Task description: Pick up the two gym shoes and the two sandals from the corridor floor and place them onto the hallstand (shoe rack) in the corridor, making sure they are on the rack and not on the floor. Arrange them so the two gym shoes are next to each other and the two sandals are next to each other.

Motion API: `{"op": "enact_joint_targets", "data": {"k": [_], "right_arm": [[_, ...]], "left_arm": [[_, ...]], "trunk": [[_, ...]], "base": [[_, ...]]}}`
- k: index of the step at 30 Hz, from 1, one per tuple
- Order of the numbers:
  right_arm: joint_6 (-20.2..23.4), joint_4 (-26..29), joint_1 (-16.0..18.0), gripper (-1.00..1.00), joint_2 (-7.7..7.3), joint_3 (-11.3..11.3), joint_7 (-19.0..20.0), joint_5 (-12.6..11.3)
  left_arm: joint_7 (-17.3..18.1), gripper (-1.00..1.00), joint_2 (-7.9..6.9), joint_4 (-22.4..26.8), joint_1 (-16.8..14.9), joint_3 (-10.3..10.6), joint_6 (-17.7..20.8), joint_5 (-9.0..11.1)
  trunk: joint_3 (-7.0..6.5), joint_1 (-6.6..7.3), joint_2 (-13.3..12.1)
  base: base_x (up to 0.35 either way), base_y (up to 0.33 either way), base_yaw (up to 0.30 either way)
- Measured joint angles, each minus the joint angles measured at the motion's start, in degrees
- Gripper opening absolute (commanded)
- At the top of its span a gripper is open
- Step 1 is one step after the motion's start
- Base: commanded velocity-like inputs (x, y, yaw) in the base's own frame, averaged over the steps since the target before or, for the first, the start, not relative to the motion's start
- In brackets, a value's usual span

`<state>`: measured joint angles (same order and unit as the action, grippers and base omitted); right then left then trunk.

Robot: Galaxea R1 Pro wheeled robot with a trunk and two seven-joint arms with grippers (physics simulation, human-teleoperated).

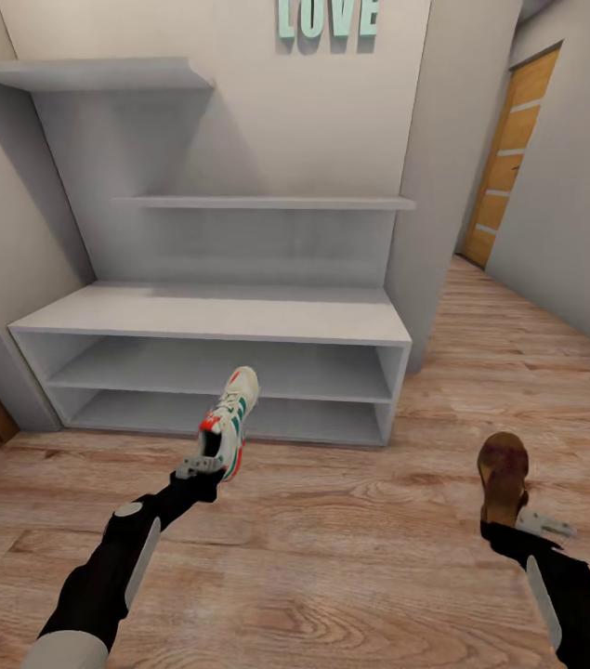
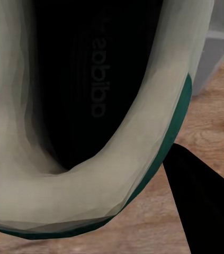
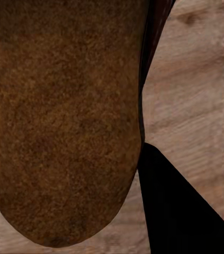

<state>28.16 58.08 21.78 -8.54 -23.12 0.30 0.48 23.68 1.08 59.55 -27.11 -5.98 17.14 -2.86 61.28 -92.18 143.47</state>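
Nearest my left wrist camera is the padded white collar of the gym shoe (image 2: 85, 174), a white sneaker with green side stripes and red-orange heel accents, its dark insole running away from the lens. My left gripper (image 1: 203, 467) is clamped on that shoe's heel, so its fingers are closed around the heel rim; in the head view the shoe (image 1: 230, 421) sits at lower centre-left, toe pointing up toward the rack and lifted off the boards as far as I can judge.

My right gripper (image 1: 524, 526), at the lower right of the head view, has hold of 1 flat brown leather-look sandal (image 1: 503, 474) by its heel end; the right wrist view shows the grainy brown insole (image 3: 64, 116) close up with 1 dark finger (image 3: 175, 211) beside it.

Beyond both arms stands the pale grey-white hallstand (image 1: 211, 316), its wide bench top and 2 open low shelves bare, with 2 stepped wall shelves above. The light brown wood-plank corridor floor (image 1: 332, 557) spreads across the lower frame.

By my reckoning nothing is on the rack yet: 2 of 4 items are in hand and the second sneaker and sandal remain to fetch.
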Motion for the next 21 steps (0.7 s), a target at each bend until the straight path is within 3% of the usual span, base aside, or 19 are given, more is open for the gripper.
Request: {"op": "enact_joint_targets", "data": {"k": [1,3,5,7,8,10,12,13,14,18,21], "right_arm": [[1.0,-0.01,-0.01,-1.0,-0.95,-0.63,0.05,-0.12],[3.75,-0.03,0.0,-1.0,-4.46,-5.17,0.21,0.23],[4.93,-0.03,-0.01,-1.0,-7.52,-7.71,0.65,0.16],[5.43,-0.03,-0.02,-1.0,-11.2,-9.56,0.95,0.15],[5.51,-0.04,-0.02,-1.0,-12.32,-9.91,1.01,-0.15],[5.64,-0.1,-0.01,-1.0,-15.55,-10.88,1.1,-0.16],[5.74,-0.35,0.0,-1.0,-19.81,-12.28,1.16,0.12],[5.76,-0.42,-0.01,-1.0,-20.68,-12.71,1.19,-0.28],[5.79,-0.53,-0.01,-1.0,-22.7,-14.28,1.21,-0.2],[5.86,-0.7,-0.01,-1.0,-25.74,-18.33,1.18,0.05],[5.87,-0.74,-0.02,-1.0,-26.27,-19.37,1.19,0.12]], "left_arm": [[0.0,-1.0,-0.2,-0.29,-0.01,-0.05,0.37,0.1],[0.04,-1.0,-1.01,-1.0,0.0,-0.3,2.33,-0.07],[-0.42,-1.0,-2.01,-1.35,-0.01,-0.36,4.35,-0.12],[-2.47,-1.0,-2.63,-1.5,-0.02,-0.39,6.1,-0.12],[-3.33,-1.0,-2.71,-1.52,-0.02,-0.38,6.53,-0.01],[-6.57,-1.0,-2.83,-1.56,-0.02,-0.33,7.47,-0.01],[-11.45,-1.0,-2.77,-1.6,-0.07,-0.17,8.14,-0.07],[-12.58,-1.0,-2.68,-1.61,-0.1,-0.09,8.33,0.07],[-15.08,-1.0,-2.09,-1.65,-0.22,0.01,9.33,0.05],[-18.69,-1.0,-0.51,-1.69,-0.54,0.26,14.45,0.05],[-20.11,-1.0,-0.15,-1.63,-0.62,0.29,15.77,-0.02]], "trunk": [[0.0,0.0,0.0],[0.0,0.0,0.0],[0.0,0.0,0.0],[0.0,0.01,0.0],[0.0,0.01,0.0],[0.0,0.01,0.0],[-0.01,0.01,0.01],[0.0,0.01,0.0],[0.0,0.0,0.0],[0.0,0.0,0.0],[0.0,0.0,0.0]], "base": [[0.0,0.0,0.0],[0.0,0.0,0.0],[0.0,0.0,0.0],[0.0,0.0,0.0],[0.0,0.0,0.0],[0.0,0.0,0.0],[0.0,0.0,0.0],[0.0,0.0,0.0],[0.0,0.0,0.0],[0.0,0.0,0.0],[0.0,0.0,0.0]]}}
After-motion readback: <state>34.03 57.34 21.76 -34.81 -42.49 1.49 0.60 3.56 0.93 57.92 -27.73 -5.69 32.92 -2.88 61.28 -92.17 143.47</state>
